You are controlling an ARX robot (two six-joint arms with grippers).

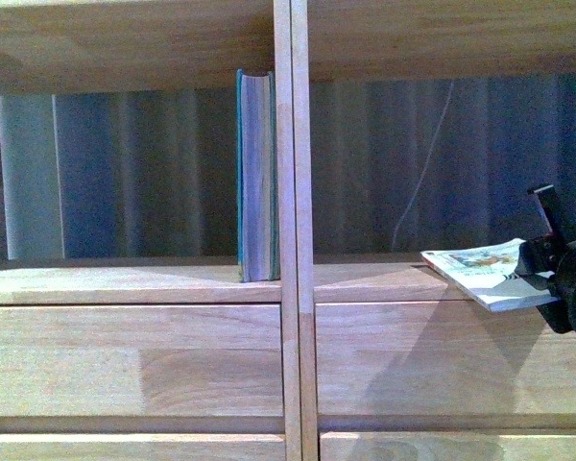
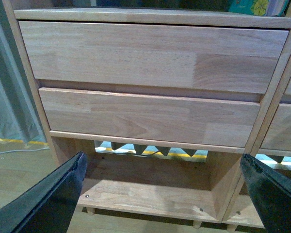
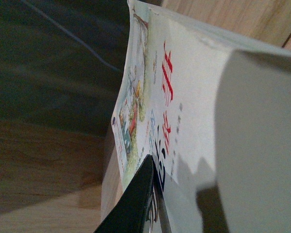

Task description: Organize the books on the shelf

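Observation:
The thick teal book (image 1: 256,176) stands upright in the left compartment of the light-wood shelf (image 1: 293,192), against the centre divider. My right gripper (image 1: 542,269) is shut on the thin pale paperback (image 1: 480,272) and holds it nearly flat at the front edge of the right compartment's board. In the right wrist view the paperback (image 3: 184,87) fills the middle and right of the frame, with red and black characters and an illustrated cover, and a dark finger (image 3: 136,204) presses on it. My left gripper (image 2: 165,187) is open and empty, low before the shelf's bottom compartment (image 2: 150,196).
Two plain drawer fronts (image 2: 150,56) sit above the bottom compartment, with more drawer fronts (image 1: 134,360) in the front view. Peg legs (image 2: 89,211) stand on the wood floor. A grey curtain (image 1: 125,173) and a white cable (image 1: 422,173) hang behind the open back.

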